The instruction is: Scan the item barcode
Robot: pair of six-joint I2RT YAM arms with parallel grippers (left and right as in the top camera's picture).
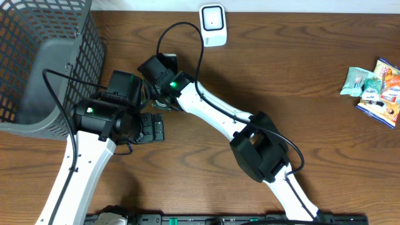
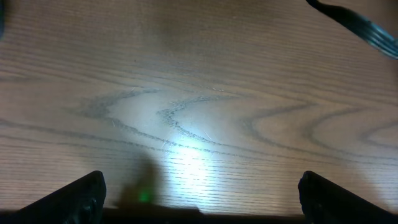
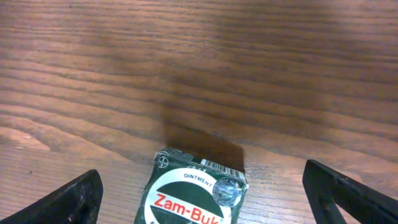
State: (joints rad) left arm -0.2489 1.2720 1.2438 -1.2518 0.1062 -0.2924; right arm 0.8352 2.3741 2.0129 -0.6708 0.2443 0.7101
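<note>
A dark green Zam-Buk ointment box (image 3: 194, 194) lies flat on the wooden table in the right wrist view, with a barcode strip (image 3: 219, 165) along its far edge. My right gripper (image 3: 200, 175) is open and straddles the box, its fingers (image 3: 79, 200) well clear on either side. My left gripper (image 2: 202, 190) is also open, over bare wood with nothing between its fingers. In the overhead view both wrists meet left of centre, and the right wrist (image 1: 167, 80) hides the box. A white scanner (image 1: 212, 25) stands at the table's far edge.
A grey mesh basket (image 1: 37, 62) fills the far left corner. Several snack packets (image 1: 375, 90) lie at the right edge. A black cable (image 1: 187, 44) loops from the right wrist toward the scanner.
</note>
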